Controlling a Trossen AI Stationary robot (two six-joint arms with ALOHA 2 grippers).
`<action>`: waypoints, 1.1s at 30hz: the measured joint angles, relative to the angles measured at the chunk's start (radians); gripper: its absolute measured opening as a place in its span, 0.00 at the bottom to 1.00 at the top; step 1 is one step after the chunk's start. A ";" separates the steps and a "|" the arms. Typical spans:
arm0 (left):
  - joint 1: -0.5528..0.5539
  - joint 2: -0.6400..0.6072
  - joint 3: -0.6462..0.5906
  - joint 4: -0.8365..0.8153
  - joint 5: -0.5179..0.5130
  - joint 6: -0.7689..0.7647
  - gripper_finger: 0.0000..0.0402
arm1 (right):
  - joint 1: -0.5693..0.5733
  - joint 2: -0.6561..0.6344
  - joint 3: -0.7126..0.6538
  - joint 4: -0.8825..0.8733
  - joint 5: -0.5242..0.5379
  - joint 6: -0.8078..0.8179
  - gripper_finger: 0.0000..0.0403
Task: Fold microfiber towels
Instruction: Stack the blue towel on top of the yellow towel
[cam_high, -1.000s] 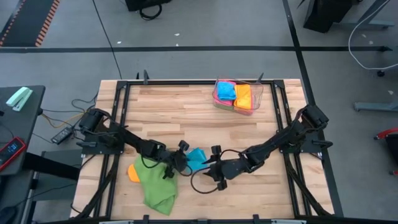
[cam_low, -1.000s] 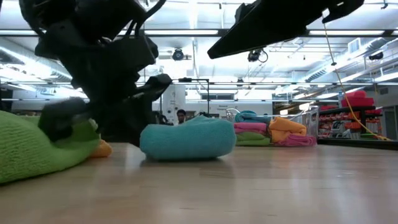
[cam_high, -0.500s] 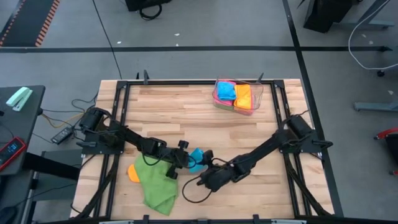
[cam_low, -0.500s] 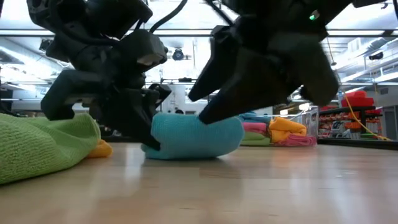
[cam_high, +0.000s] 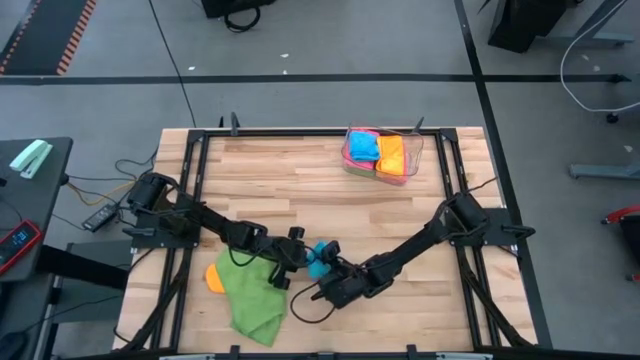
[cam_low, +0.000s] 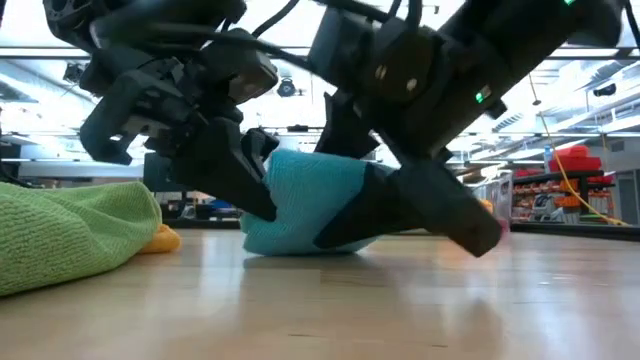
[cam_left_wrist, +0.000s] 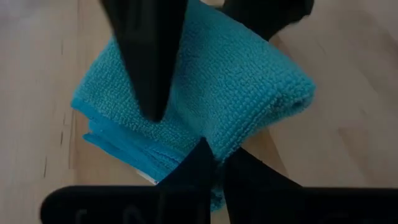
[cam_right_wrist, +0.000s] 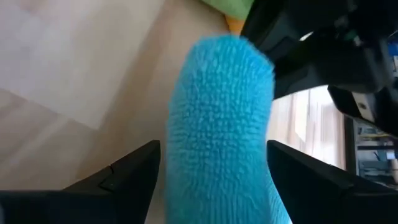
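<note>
Two arms meet near the middle of the wooden surface (cam_high: 300, 185), toward its near edge. A green towel (cam_high: 252, 298) lies crumpled at the near left, touching an orange towel (cam_high: 214, 278). A clear tray (cam_high: 415, 150) at the far right holds folded towels. Between the arms sits the folded blue towel (cam_low: 300, 205). The left end effector (cam_high: 298, 256) is pinched together on its edge; the right end effector (cam_high: 326, 272) stands spread wide around it.
</note>
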 joint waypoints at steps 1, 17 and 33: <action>0.001 0.000 0.000 0.008 0.004 -0.004 0.07 | -0.004 0.002 0.000 -0.003 0.002 -0.001 0.75; 0.001 0.000 0.000 0.040 0.009 -0.024 0.08 | -0.035 -0.001 0.000 -0.022 -0.016 0.070 0.47; 0.001 -0.145 0.002 -0.100 -0.004 -0.025 0.40 | -0.026 -0.106 -0.002 -0.261 -0.010 0.215 0.13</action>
